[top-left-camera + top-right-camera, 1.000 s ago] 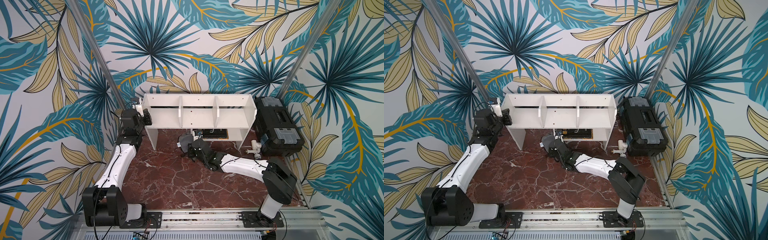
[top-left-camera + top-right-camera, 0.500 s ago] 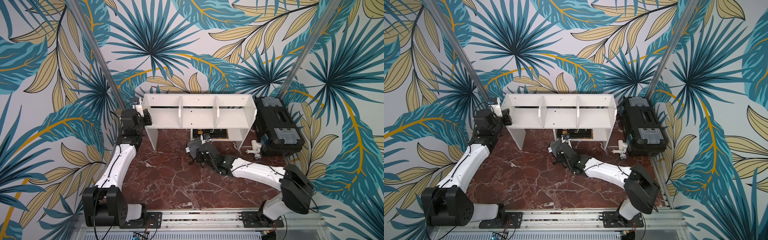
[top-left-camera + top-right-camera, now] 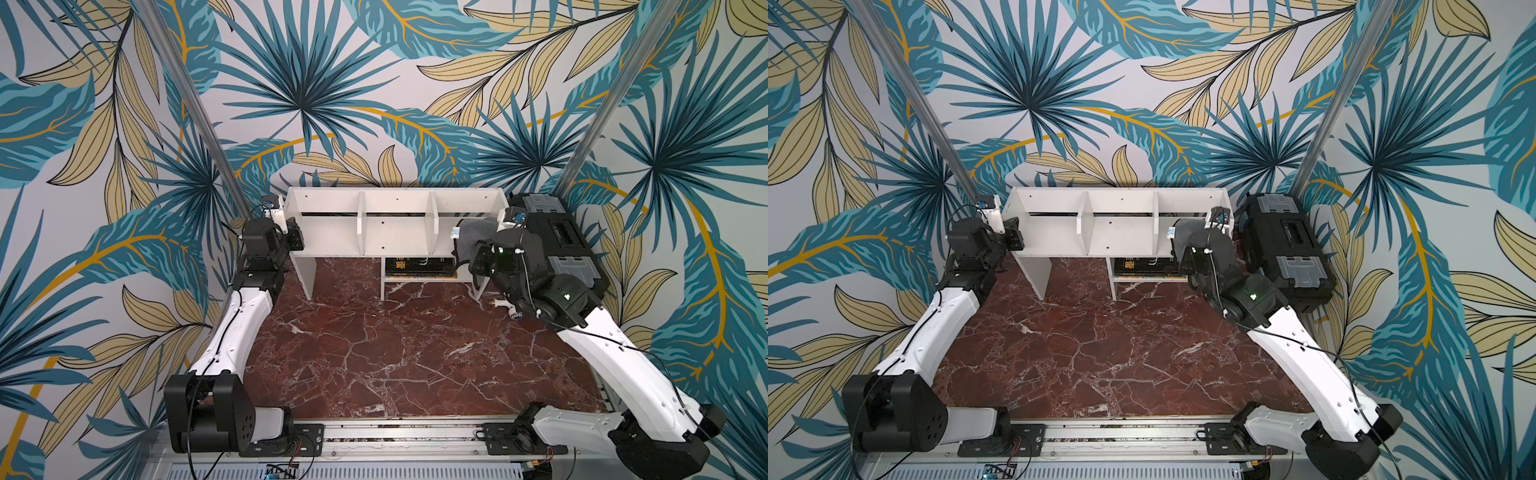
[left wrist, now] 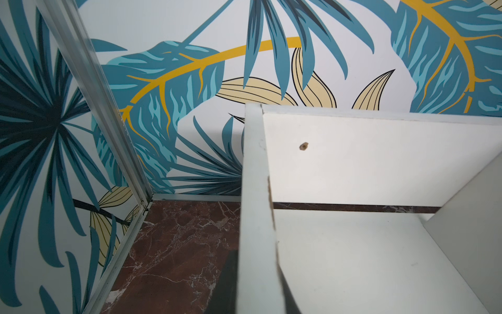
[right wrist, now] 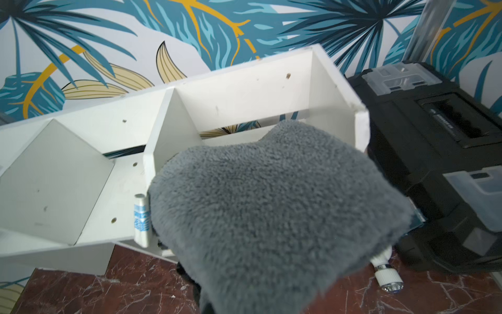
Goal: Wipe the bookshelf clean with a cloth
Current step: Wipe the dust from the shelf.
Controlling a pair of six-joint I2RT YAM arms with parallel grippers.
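Observation:
The white bookshelf point(image 3: 395, 235) point(image 3: 1121, 237) stands at the back of the table against the wall. My left gripper point(image 3: 289, 239) point(image 4: 258, 288) is shut on the bookshelf's left end panel point(image 4: 255, 217), one dark finger on each side of it. My right gripper point(image 3: 478, 253) is shut on the grey cloth point(image 3: 469, 235) point(image 3: 1183, 232). It holds the cloth raised at the front of the right compartment. In the right wrist view the cloth point(image 5: 271, 206) covers the fingers, and its white tag point(image 5: 141, 220) hangs beside the right divider of the bookshelf point(image 5: 244, 92).
A black toolbox point(image 3: 552, 241) point(image 5: 434, 149) sits close against the shelf's right end. A small white fitting with a chrome tip point(image 3: 505, 307) point(image 5: 385, 274) lies on the red marble table point(image 3: 374, 353) by the shelf's right leg. A dark flat item point(image 3: 419, 266) fills the lower cubby.
My right arm has lifted the cloth from the table in front of the shelf, up and to the right, to the right compartment. The left arm has stayed on the end panel.

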